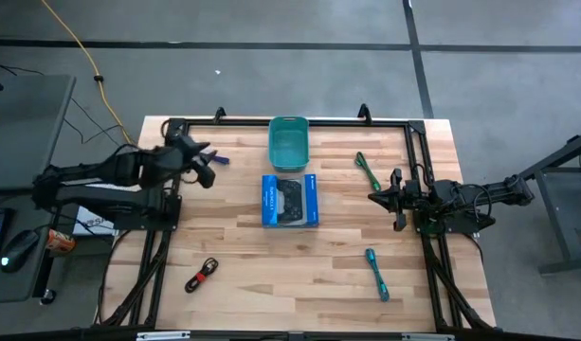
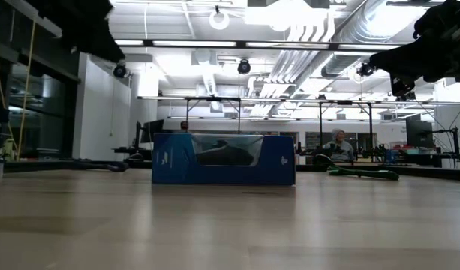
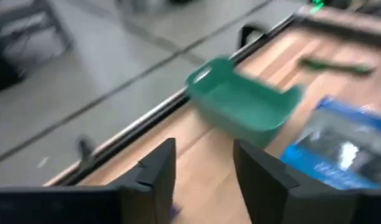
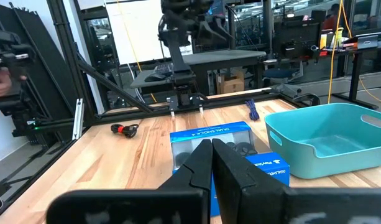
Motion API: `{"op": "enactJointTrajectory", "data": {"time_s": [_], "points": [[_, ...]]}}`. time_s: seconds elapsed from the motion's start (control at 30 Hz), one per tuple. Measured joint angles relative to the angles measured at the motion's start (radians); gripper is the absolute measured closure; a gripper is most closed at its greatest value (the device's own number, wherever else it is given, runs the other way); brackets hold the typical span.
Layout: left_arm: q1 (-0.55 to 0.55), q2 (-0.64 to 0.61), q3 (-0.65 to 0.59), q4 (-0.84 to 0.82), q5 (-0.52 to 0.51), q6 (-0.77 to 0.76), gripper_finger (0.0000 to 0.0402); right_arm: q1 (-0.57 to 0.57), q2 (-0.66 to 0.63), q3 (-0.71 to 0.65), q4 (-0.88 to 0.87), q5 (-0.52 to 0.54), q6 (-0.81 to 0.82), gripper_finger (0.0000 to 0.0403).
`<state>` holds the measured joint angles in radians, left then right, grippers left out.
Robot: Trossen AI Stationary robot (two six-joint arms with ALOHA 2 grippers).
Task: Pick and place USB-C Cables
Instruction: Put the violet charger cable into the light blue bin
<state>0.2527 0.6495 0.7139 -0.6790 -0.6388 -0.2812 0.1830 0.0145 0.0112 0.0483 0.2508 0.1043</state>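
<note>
left gripper [image 1: 207, 166] partly open, empty, nearest the dark blue cable [image 1: 220, 159] just beside it, bin-side; right gripper [image 1: 396, 199] closed.

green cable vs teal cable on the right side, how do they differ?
The green cable lies toward the far side, near the teal bin; the teal cable lies near the front edge. The green one looks thinner and darker, the teal one thicker and lighter. Both lie flat on the table, stretched out, untouched by either gripper.
</note>
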Motion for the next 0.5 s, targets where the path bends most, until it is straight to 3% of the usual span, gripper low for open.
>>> {"op": "enactJointTrajectory", "data": {"time_s": [0.23,0.5], "points": [[0.153,0.146,0.099,-0.136,0.106,-0.041,0.0208,0.0,0.0,0.0,0.0,0.0,0.0,0.0402],[0.313,0.294,0.151,-0.157,0.212,-0.109,0.0203,0.0,0.0,0.0,0.0,0.0,0.0,0.0402]]}}
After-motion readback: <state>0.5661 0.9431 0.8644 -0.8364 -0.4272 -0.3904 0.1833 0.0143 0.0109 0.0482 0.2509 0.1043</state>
